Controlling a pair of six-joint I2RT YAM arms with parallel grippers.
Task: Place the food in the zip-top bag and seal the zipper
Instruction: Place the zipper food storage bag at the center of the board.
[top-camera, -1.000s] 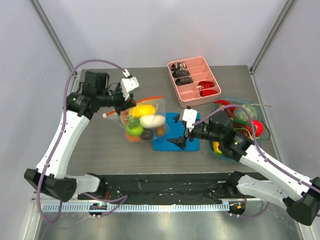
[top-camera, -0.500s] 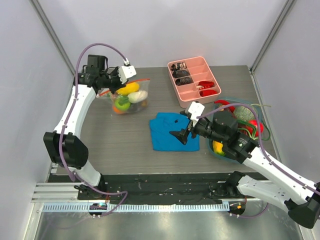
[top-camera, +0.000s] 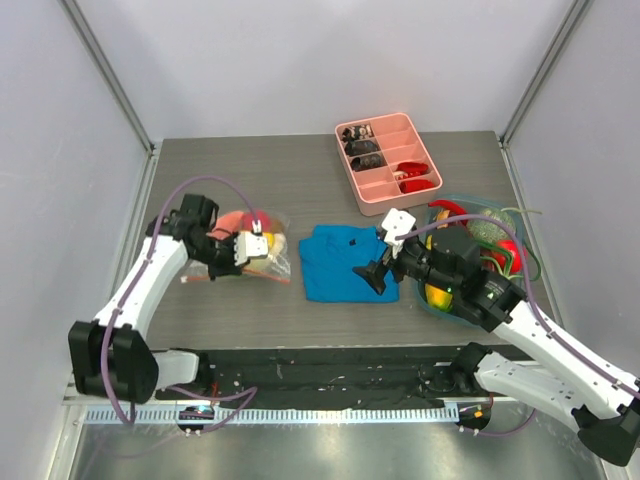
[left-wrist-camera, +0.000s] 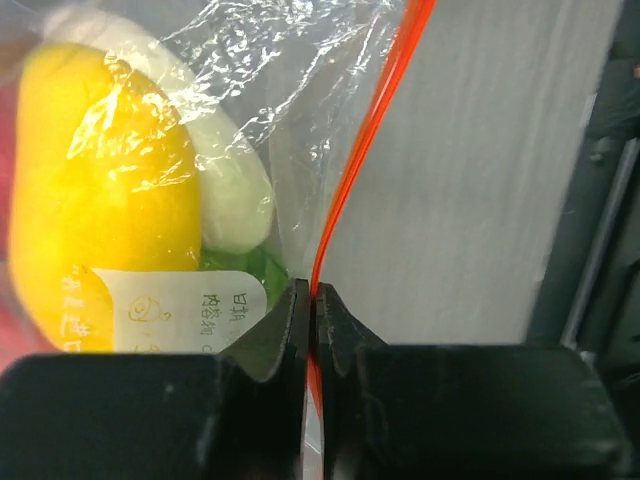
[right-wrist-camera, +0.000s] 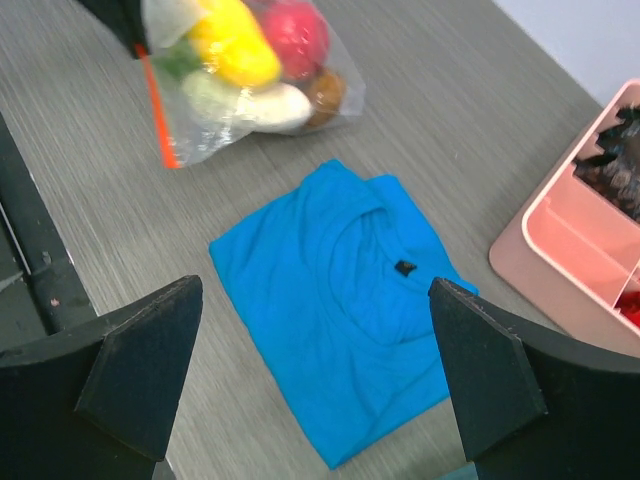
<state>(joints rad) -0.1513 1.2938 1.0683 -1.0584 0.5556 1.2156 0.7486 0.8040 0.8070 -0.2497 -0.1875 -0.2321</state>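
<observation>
Step in hand, judged: lowering the held bag to the table. Several pcs of the food (right-wrist-camera: 235, 50) (yellow, red, white, green) were seen inside the zip-top bag (right-wrist-camera: 215, 135). The bag hung from the L gripper above the table (top-camera: 250, 170), L side, near the blue cloth (top-camera: 340, 265) but apart from it. L gripper (left-wrist-camera: 312, 297) was found clamped on the zipper (left-wrist-camera: 347, 195), fingers pressed together w/ only the orange-red strip between. R gripper (top-camera: 372, 277) was held spread wide over the cloth, nothing in it, well apart from the bag.

Next move, est.: bag to be set down and let go.

Views: the pinch was shown by L wrist cam only; in top view it was hidden under the gripper body. Whole bag + strip were given best by R wrist cam. Whether the strip was shut along its length couldn't be told.
</observation>
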